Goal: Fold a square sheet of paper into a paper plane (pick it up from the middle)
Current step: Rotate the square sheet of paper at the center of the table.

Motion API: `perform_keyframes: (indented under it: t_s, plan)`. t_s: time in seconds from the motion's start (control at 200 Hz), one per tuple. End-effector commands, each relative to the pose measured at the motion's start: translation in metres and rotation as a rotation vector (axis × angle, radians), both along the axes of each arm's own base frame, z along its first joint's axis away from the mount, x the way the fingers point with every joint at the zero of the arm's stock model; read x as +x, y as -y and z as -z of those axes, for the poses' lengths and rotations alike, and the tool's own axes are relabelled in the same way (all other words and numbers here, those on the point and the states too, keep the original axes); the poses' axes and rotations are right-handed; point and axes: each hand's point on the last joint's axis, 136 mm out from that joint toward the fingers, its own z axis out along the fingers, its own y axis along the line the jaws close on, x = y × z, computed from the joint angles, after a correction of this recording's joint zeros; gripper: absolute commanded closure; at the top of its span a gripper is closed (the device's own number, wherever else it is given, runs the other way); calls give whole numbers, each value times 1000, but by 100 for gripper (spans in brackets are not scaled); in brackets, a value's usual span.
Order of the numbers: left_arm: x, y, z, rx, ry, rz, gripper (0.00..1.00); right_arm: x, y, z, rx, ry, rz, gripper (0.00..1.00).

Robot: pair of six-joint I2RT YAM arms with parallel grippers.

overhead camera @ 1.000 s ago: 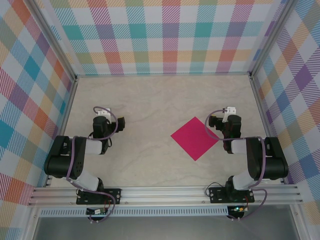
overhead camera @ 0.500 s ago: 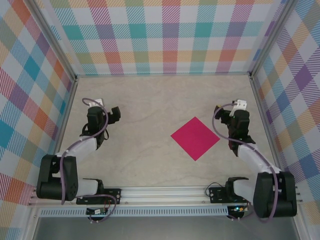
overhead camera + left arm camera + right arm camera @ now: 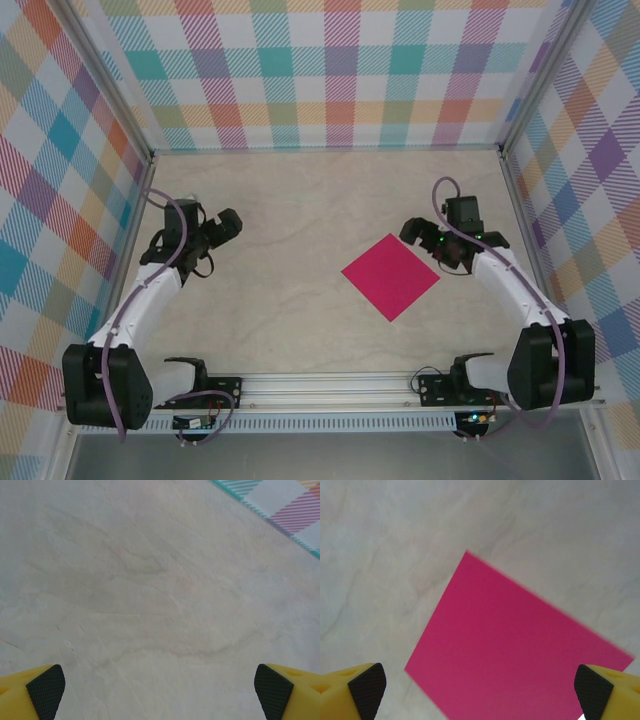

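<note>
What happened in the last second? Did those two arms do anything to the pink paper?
Both arms unfolded and stretched out, their grippers rising over the table. The right gripper swung toward the pink paper and now hovers open at its far right edge. The left gripper moved a little farther out, also open. Nothing was grabbed or let go. The paper lies flat in the same spot.

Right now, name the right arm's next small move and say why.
Probably ease the open right pincer left, to the far corner of the square sheet of paper. The sheet lies flat and unfolded on the table, and the pincer is near its edge, not yet at that corner.
</note>
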Motion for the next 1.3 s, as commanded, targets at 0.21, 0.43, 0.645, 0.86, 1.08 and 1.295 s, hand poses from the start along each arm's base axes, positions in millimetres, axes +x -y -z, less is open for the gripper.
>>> perform_keyframes:
  t_s: [0.21,0.43,0.645,0.86,1.08,1.295]
  plan:
    - [-32,23,5,-105,-105,119,0,7,-69,16,42,-216,7,0]
    - [-31,22,5,-86,-124,121,0,40,-72,38,-131,-276,101,0]
    - [-31,22,11,-90,-136,120,0,64,-88,66,-168,-336,89,0]
    - [-29,22,19,-92,-166,117,0,70,-108,84,-85,-355,61,0]
    - [-27,26,26,-113,-185,124,0,64,-125,103,-5,-390,12,0]
    - [-26,26,28,-116,-195,121,0,41,-144,115,-29,-441,-59,0]
